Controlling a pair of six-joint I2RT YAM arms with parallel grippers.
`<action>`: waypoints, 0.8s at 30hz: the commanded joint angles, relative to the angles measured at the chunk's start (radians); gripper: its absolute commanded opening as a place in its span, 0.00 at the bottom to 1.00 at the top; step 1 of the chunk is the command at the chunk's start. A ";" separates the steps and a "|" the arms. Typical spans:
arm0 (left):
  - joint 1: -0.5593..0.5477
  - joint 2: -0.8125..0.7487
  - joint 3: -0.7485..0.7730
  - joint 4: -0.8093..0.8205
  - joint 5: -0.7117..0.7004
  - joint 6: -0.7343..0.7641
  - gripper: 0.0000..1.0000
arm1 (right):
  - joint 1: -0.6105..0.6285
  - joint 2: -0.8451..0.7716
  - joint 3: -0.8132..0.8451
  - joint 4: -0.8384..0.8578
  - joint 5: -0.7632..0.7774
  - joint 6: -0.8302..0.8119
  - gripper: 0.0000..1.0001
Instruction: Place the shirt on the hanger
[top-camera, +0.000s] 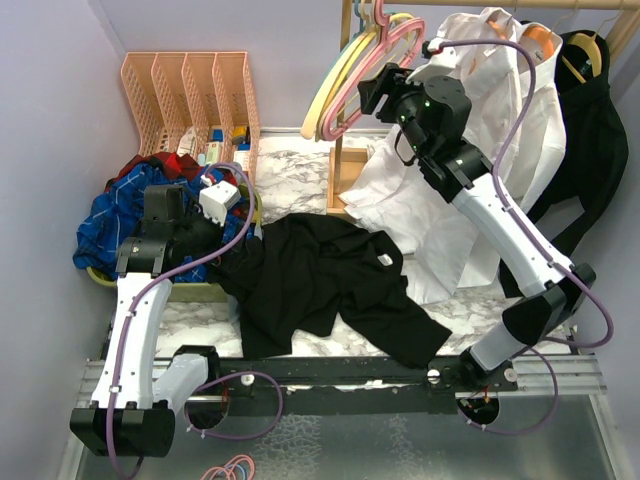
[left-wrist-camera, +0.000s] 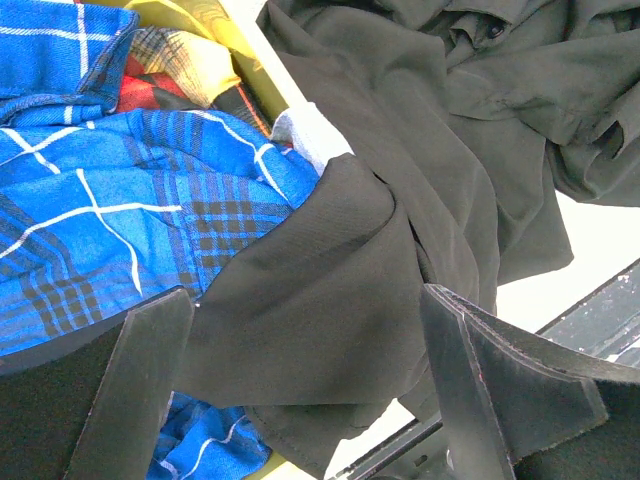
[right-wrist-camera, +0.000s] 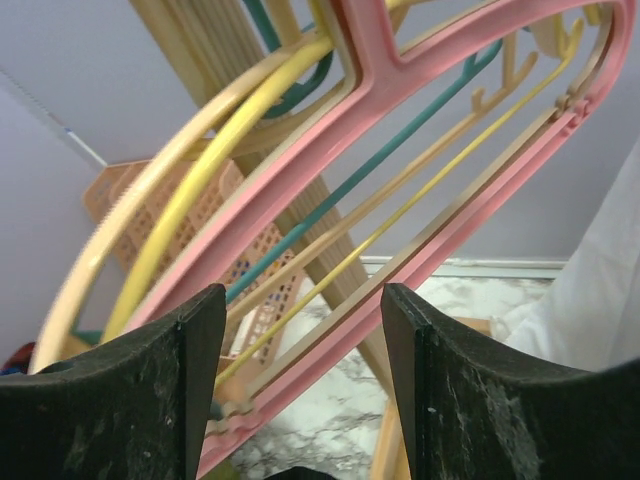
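Note:
The black shirt (top-camera: 320, 275) lies crumpled across the marble table, its left edge draped over the yellow basket. My left gripper (top-camera: 215, 243) hovers at that edge; in the left wrist view it (left-wrist-camera: 305, 320) stands wide open with a fold of the shirt (left-wrist-camera: 320, 270) between the fingers (left-wrist-camera: 135, 385), untouched. The pink hanger (top-camera: 385, 60) hangs from the wooden rail at the back among other hangers. My right gripper (top-camera: 372, 92) is raised to it. In the right wrist view it (right-wrist-camera: 305, 310) is open, and the pink hanger's lower bar (right-wrist-camera: 430, 250) runs across the gap without being gripped.
Cream, yellow and teal hangers (right-wrist-camera: 190, 190) hang against the pink one. A white dress shirt (top-camera: 470, 130) and a dark garment (top-camera: 590, 130) hang to the right. The basket holds blue plaid clothes (top-camera: 110, 225). An orange file rack (top-camera: 190, 90) stands back left.

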 joint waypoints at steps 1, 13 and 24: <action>0.007 -0.002 -0.007 0.019 0.002 -0.009 0.99 | -0.007 -0.076 -0.009 0.018 -0.110 0.104 0.63; 0.009 -0.003 -0.006 0.017 -0.004 -0.012 0.99 | -0.009 -0.046 0.006 0.014 -0.192 0.154 0.61; 0.012 -0.001 -0.005 0.019 -0.004 -0.014 0.99 | -0.013 -0.026 -0.046 0.054 -0.185 0.145 0.38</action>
